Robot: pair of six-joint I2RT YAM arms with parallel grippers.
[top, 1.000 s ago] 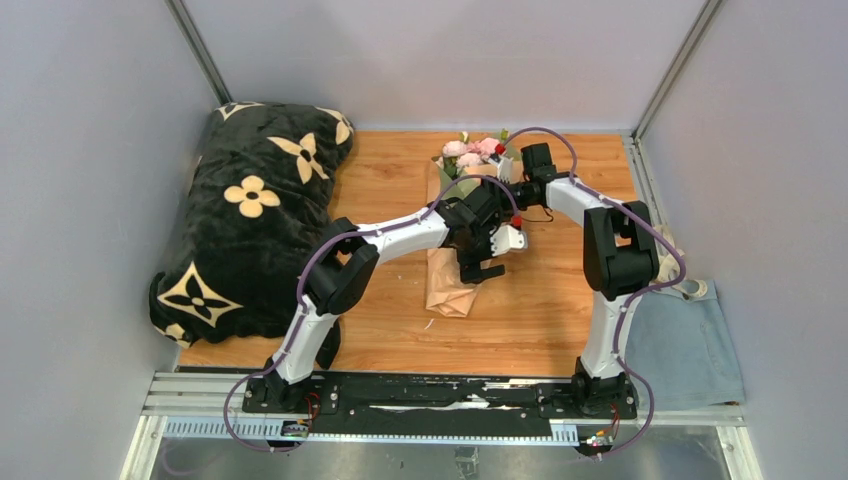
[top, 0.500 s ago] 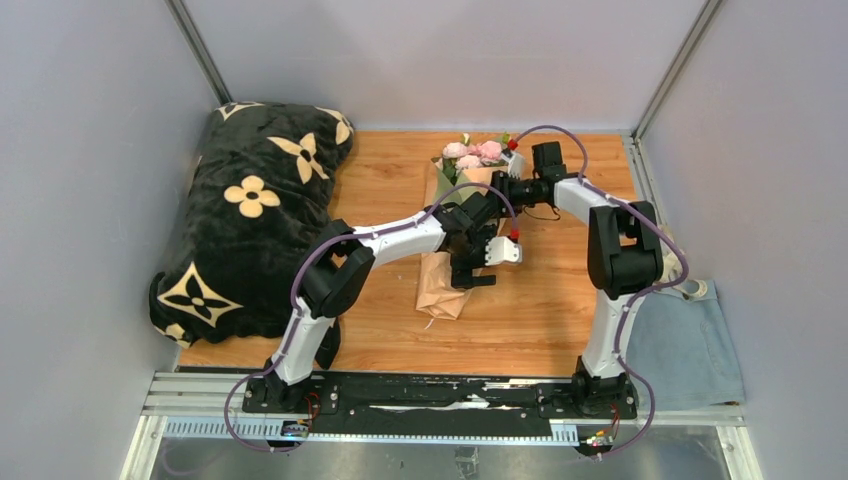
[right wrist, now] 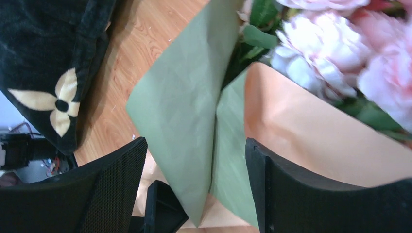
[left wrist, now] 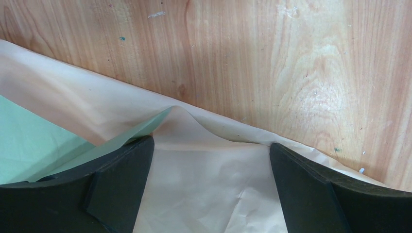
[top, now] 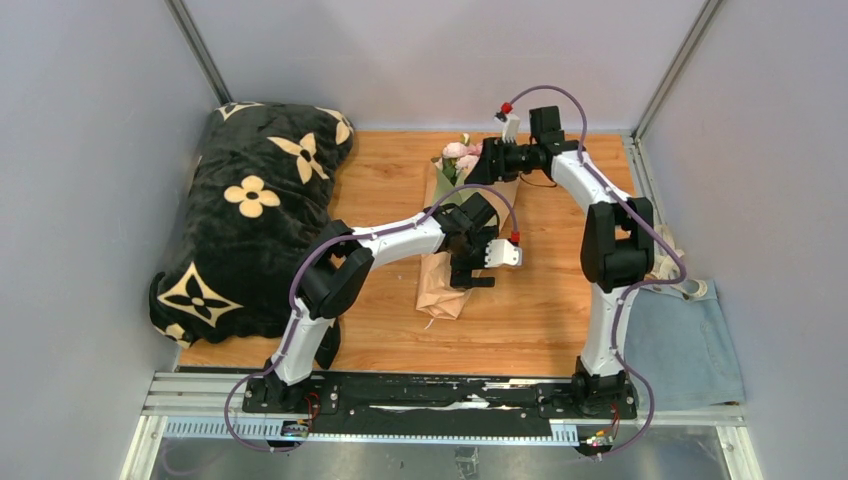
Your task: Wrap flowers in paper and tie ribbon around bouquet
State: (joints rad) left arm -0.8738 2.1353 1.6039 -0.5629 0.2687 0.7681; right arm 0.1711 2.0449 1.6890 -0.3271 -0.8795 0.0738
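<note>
Overhead, a bouquet [top: 438,275] of pale pink rose-like flowers [top: 462,152] in a cone of thin peach-tan paper [top: 447,300] lies along the middle of the wooden tabletop [top: 560,310]. The blooms are at the far end and the narrow end points toward the arm bases. The left pincer [top: 470,278] hangs over the lower half of the cone, and the right pincer [top: 475,170] sits at the flower end, just beside the blooms. A black plush blanket [top: 250,210] with cream flower shapes is heaped on the left of the tabletop. A grey-blue cloth [top: 690,345] lies at the right, well apart from the bouquet.

From the left wrist, the pincer's jaws stand wide above the peach-tan sheet, and an olive green face shows under the left finger [left wrist: 121,189]. The paper's edge runs diagonally across the bare wood. The fingertips seem to sit close over the sheet, though contact cannot be told from here.

From the right wrist, the jaws are likewise spread and grip nothing. An olive green fold of the paper lies in the gap between the fingers [right wrist: 311,194], with the peach-tan face to its right. The pink blooms and green leaves fill the upper right corner, and the black blanket shows at upper left.
</note>
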